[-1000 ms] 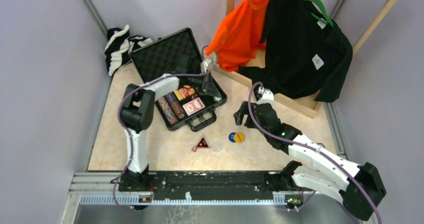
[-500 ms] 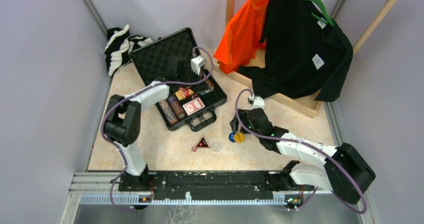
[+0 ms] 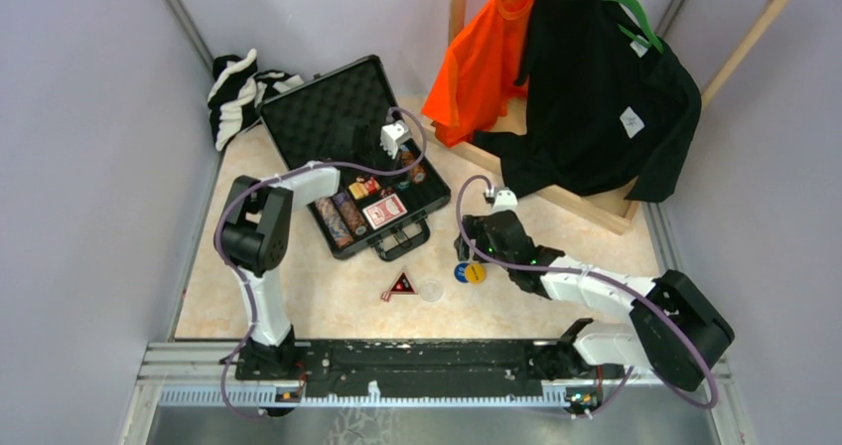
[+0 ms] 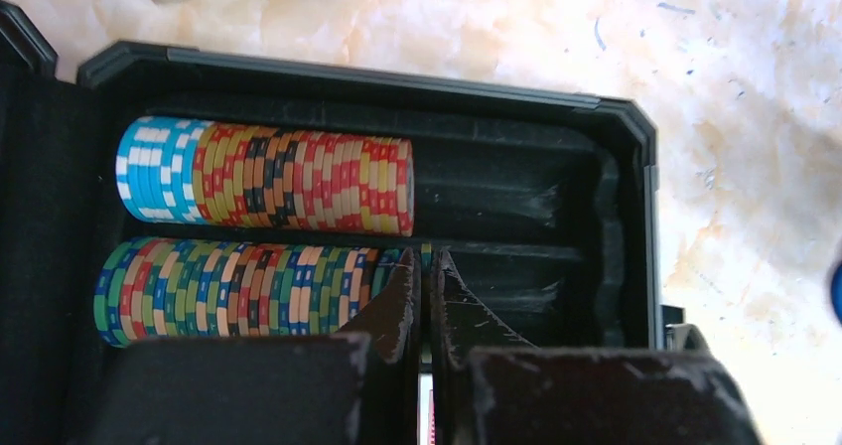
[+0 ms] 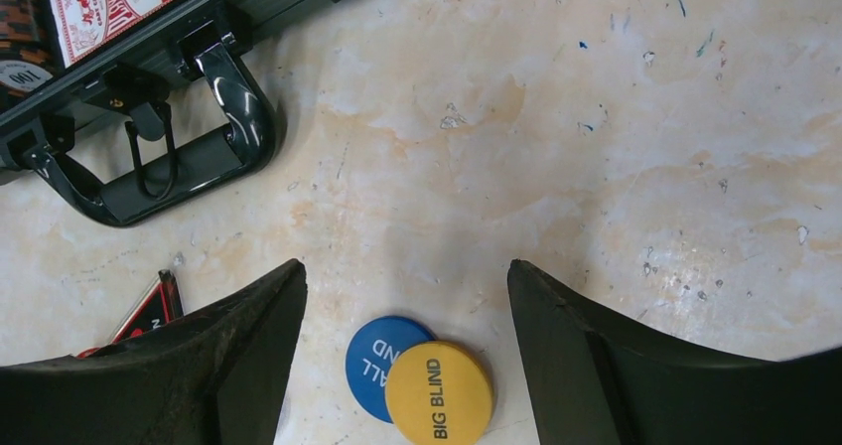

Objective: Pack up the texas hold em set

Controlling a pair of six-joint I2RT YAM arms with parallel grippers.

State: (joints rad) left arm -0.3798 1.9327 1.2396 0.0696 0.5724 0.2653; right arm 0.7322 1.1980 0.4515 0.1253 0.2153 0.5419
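The black briefcase (image 3: 298, 127) lies open, its base holding rows of poker chips (image 4: 268, 172) and the red card deck (image 3: 384, 210). My left gripper (image 3: 402, 164) is inside the base at the end of the lower chip row (image 4: 238, 286). It is shut on a single poker chip (image 4: 427, 252) held edge-on. My right gripper (image 5: 405, 266) is open, low over the table, straddling the blue disc (image 5: 372, 358) and the yellow disc (image 5: 439, 390), which overlaps it. The clear disc (image 3: 431, 289) and the black-red triangle (image 3: 400, 285) lie on the table to their left.
The briefcase handle (image 5: 189, 167) juts toward the discs. An orange shirt (image 3: 482, 58) and a black shirt (image 3: 596, 87) hang on a wooden rack (image 3: 556, 192) at the back right. Striped cloth (image 3: 238, 92) lies at the back left by the wall.
My left gripper moved from the case's right edge back over the chip rows. My right gripper came forward and down until it was over the blue and yellow discs.
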